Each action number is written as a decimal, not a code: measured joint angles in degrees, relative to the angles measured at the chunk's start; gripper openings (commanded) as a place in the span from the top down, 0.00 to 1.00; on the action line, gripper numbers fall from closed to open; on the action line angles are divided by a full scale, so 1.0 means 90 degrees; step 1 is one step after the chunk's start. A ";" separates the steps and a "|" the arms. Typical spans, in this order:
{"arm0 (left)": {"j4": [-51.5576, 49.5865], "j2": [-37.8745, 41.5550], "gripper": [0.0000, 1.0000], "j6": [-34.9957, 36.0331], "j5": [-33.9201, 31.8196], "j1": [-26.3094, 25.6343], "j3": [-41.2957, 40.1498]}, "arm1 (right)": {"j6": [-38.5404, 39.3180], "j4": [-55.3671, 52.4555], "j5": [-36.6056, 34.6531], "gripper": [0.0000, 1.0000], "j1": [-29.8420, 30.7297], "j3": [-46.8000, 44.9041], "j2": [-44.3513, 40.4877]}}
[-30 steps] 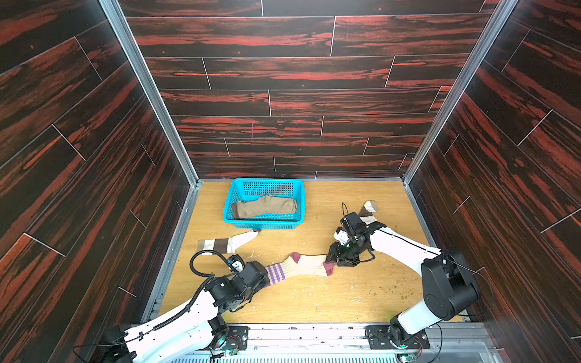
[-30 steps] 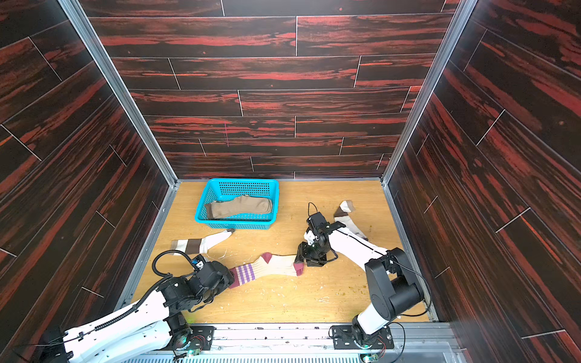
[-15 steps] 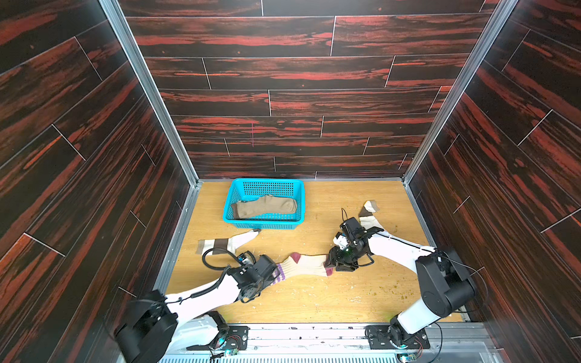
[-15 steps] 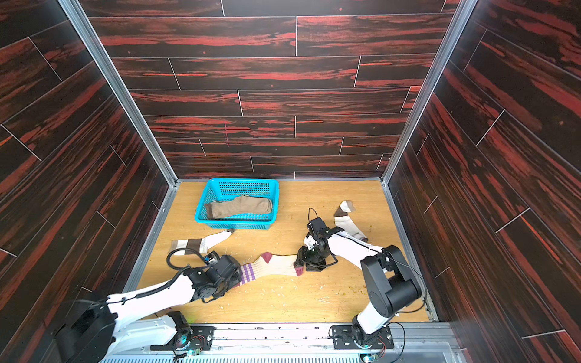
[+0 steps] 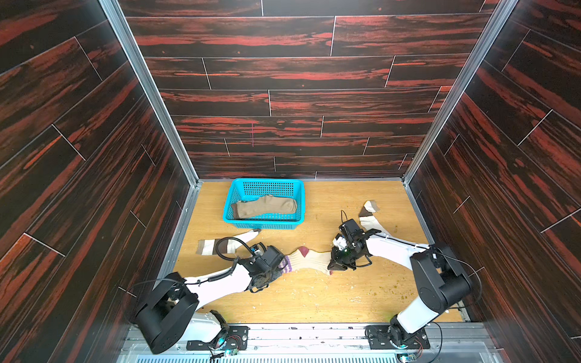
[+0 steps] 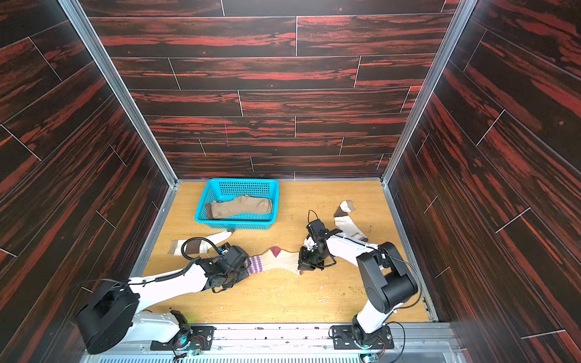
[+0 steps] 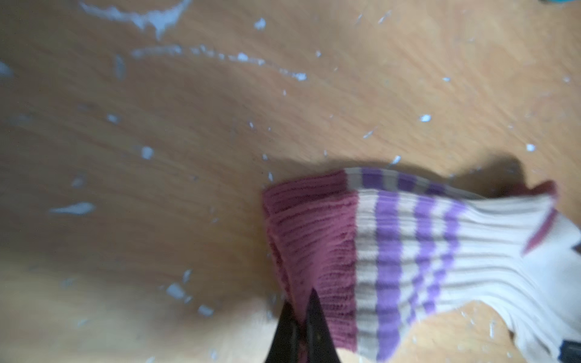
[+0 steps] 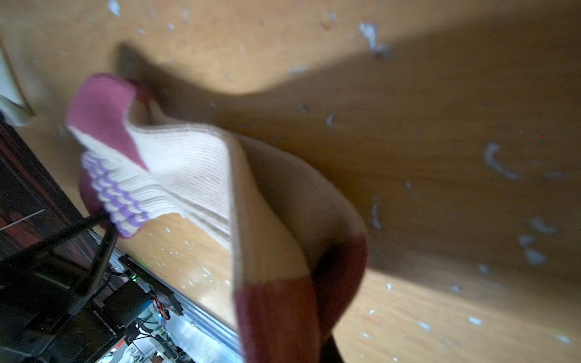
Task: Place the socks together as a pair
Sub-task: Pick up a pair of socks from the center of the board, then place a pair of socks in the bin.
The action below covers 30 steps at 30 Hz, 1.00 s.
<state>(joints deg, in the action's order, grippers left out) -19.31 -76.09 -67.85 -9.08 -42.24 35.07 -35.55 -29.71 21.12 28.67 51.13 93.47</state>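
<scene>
1. So, near: soft beige ribbed sock with purple stripes and maroon ends (image 5: 306, 259) stretched across the wooden counter (image 5: 314, 298); left gripper (image 5: 280, 267) clenched on its cuff, right gripper (image 5: 332, 267) pinching its toe.
2. Light and floppy, so end grips suit it.
3. Far: blue plastic basket (image 5: 297, 201) holds a tan sock (image 5: 267, 206).

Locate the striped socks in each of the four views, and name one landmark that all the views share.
Top view: striped socks lie in front of the basket, stretched between left gripper and right gripper.
Top view: same spot, in front of the basket.
Left wrist: close up, cuff pinched.
Right wrist: close up, toe end nearest.
Shared landmark: the purple stripes.
</scene>
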 measured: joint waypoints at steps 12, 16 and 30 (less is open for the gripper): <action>-0.1115 0.1190 1.00 0.0925 -0.0221 0.0580 0.1904 | 0.0299 -0.0930 0.0165 1.00 0.0015 0.2062 -0.0814; -0.1615 0.1197 1.00 0.1234 -0.0202 0.1037 0.2739 | 0.0542 -0.1445 0.0369 1.00 0.0022 0.3164 -0.0755; -0.2059 -0.0452 1.00 0.2603 0.0811 0.3932 0.4988 | 0.0872 -0.2059 0.1117 1.00 0.0022 0.7373 0.2460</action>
<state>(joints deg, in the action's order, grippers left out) -37.85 -80.16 -44.42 -1.78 -6.85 79.96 -27.70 -48.25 31.18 28.86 117.49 115.61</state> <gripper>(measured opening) 0.070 0.064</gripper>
